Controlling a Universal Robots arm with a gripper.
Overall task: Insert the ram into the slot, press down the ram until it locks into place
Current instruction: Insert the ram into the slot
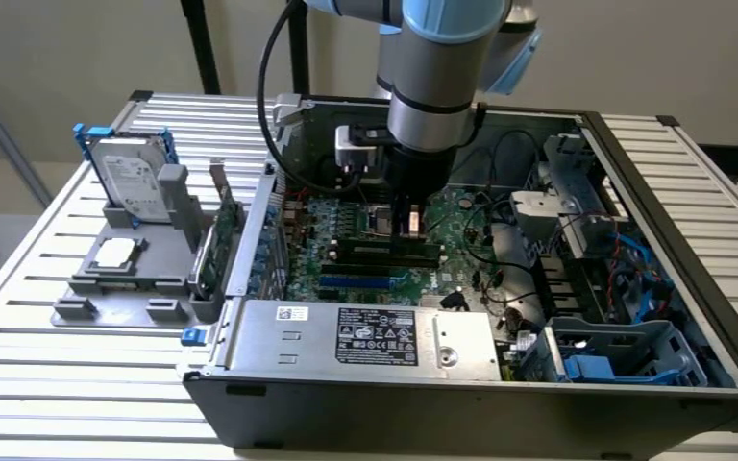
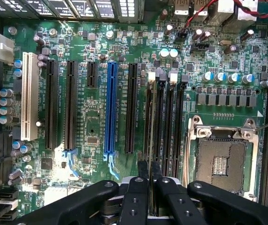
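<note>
Inside the open computer case, my gripper (image 1: 405,223) reaches straight down onto the green mainboard (image 1: 459,250) at the bank of parallel black slots (image 1: 376,254). In the wrist view the ram (image 2: 151,122) stands edge-on, a thin line running along the outermost black slot (image 2: 147,117), the one nearest the blue socket. My gripper (image 2: 149,168) is shut on the ram's upper edge, with one black fingertip (image 2: 142,168) on each side of it. The white latch (image 2: 151,78) at the slot's far end is visible. The neighbouring black slots (image 2: 169,126) hold nothing.
The bare processor socket (image 2: 220,161) lies beside the slots. A blue socket (image 2: 109,108), black expansion sockets (image 2: 70,103) and a white one (image 2: 29,96) lie on the other side. The power supply (image 1: 369,331), drive cage (image 1: 626,351), cables (image 1: 510,154) and a hard drive (image 1: 132,182) on a grey fixture surround the work.
</note>
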